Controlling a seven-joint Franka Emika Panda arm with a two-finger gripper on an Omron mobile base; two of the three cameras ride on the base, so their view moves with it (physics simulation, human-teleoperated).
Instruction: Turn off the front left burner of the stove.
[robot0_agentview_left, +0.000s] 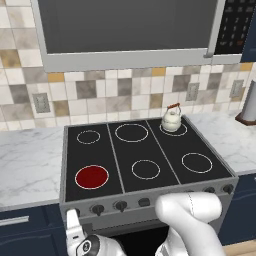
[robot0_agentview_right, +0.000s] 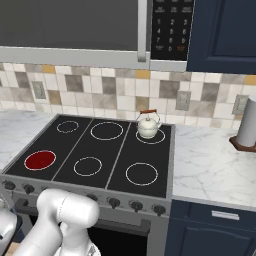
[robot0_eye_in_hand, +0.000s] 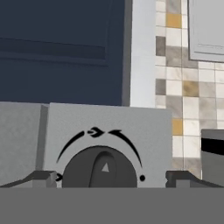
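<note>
The stove (robot0_agentview_left: 145, 145) is a black glass cooktop with a grey front panel of dark knobs. Its front left burner (robot0_agentview_left: 92, 177) glows red, also seen from the right base (robot0_agentview_right: 40, 160). My gripper (robot0_agentview_left: 74, 222) is low in front of the panel's left end. In the hand view the gripper (robot0_eye_in_hand: 111, 177) is open, and its fingertips (robot0_eye_in_hand: 43, 177) stand either side of a dark round knob (robot0_eye_in_hand: 104, 171) without touching it. The knob has a raised ridge, a small triangle mark and arc markings above it.
A white kettle (robot0_agentview_left: 171, 120) sits on the back right ring. A grey microwave (robot0_agentview_left: 125, 30) hangs above the stove. Marble counters (robot0_agentview_left: 27, 160) flank it, with a paper towel roll (robot0_agentview_right: 246, 131) at the far right. Dark blue cabinet fronts (robot0_agentview_right: 210, 230) lie below.
</note>
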